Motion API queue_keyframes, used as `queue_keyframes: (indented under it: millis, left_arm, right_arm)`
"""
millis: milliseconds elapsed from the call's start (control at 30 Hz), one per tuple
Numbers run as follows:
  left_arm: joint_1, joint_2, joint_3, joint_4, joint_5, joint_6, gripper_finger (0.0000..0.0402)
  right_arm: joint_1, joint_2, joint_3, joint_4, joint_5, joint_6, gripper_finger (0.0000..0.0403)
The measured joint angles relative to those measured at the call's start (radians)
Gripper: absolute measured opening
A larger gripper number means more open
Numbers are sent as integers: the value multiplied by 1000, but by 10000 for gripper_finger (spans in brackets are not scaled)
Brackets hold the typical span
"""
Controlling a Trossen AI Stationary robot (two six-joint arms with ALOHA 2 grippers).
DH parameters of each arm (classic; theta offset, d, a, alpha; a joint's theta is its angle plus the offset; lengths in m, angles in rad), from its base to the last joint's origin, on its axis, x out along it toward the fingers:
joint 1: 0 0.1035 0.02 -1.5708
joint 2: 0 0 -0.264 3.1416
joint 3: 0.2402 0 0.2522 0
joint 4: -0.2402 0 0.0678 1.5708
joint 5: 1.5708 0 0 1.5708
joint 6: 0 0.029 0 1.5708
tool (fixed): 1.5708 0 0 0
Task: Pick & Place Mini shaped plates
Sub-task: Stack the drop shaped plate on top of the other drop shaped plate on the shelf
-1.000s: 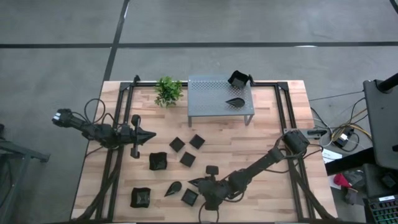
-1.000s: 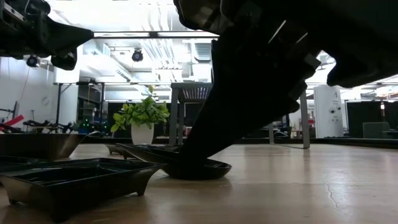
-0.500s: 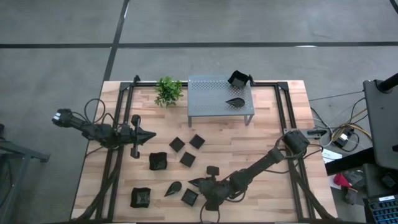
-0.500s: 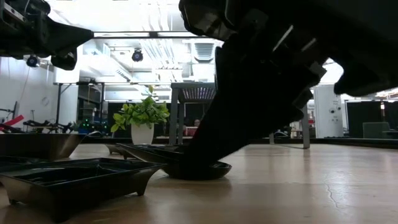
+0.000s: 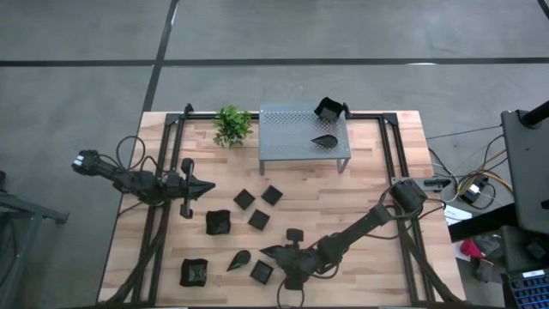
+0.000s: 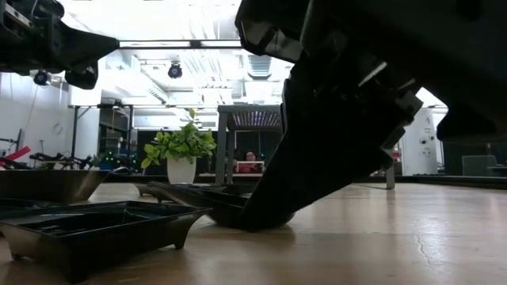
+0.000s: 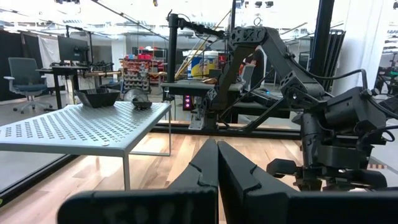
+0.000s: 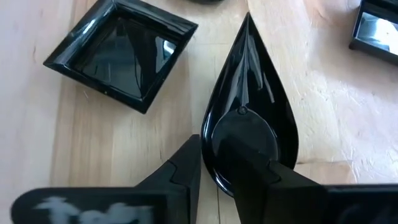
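Straddling teardrop plate [image 8: 249,118] rim, right gripper [image 8: 227,165], apparently gripping

Two black jointed arms [image 5: 360,230], looping cables [image 5: 129,151].

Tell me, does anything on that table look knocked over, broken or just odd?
Nothing stands out: on the grey shelf, the deep square dish sits at the far corner upright, its hollow facing up. The rest look settled and unbroken. The right end effector is closing on a teardrop plate.
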Motion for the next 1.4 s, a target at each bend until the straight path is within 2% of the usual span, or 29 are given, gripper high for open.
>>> queue_keyframes:
  millis: [167, 367, 500, 667, 800, 1067, 1400]
  left_arm:
    - [0, 0, 0, 0, 0, 0, 0]
    - [0, 0, 0, 0, 0, 0, 0]
    - [0, 0, 0, 0, 0, 0, 0]
    - [0, 0, 0, 0, 0, 0, 0]
    - [0, 0, 0, 0, 0, 0, 0]
    - [0, 0, 0, -4, 0, 0, 0]
    - [0, 2, 0, -16, 0, 0, 0]
  right_arm:
    - [0, 0, -6, 1, 4, 1, 52]
    - [0, 0, -6, 1, 4, -1, 13]
    - [-1, -5, -6, -10, 4, -41, 9]
    - [-2, -51, 8, -104, 3, -104, 8]
    - [-2, -125, 9, -190, 23, -137, 8]
    - [-19, -335, 7, -453, 132, -216, 8]
    - [-157, -572, 4, -695, 158, -270, 8]
